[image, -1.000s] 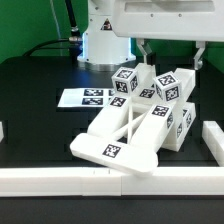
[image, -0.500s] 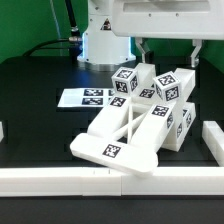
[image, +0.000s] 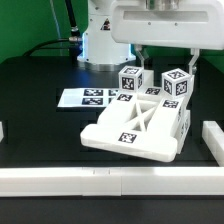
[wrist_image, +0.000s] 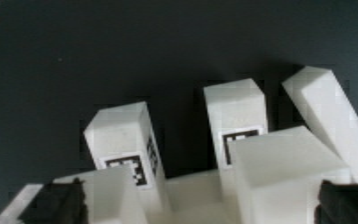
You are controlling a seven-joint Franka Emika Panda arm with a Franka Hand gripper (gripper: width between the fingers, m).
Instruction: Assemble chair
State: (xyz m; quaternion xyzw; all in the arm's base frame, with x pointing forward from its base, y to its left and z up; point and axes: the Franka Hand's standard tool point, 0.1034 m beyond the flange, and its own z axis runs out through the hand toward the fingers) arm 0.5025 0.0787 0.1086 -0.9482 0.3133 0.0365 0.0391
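The chair is a glossy white cluster of joined parts lying on the black table, with a cross-braced slab facing up and tagged blocks at its far end. My gripper hangs just above those blocks, open and holding nothing. In the wrist view three white leg bars stick out over the dark table, and a white part of the chair fills the space below my gripper. Its dark fingers stand wide at either side. Whether they touch the part I cannot tell.
The marker board lies flat at the exterior view's left of the chair. A long white border rail runs along the front edge and a short one stands at the right. The robot base is behind.
The chair cluster has dropped from a tilted pose reaching toward the front rail to lying flatter and farther back. My gripper stays open in about the same place.
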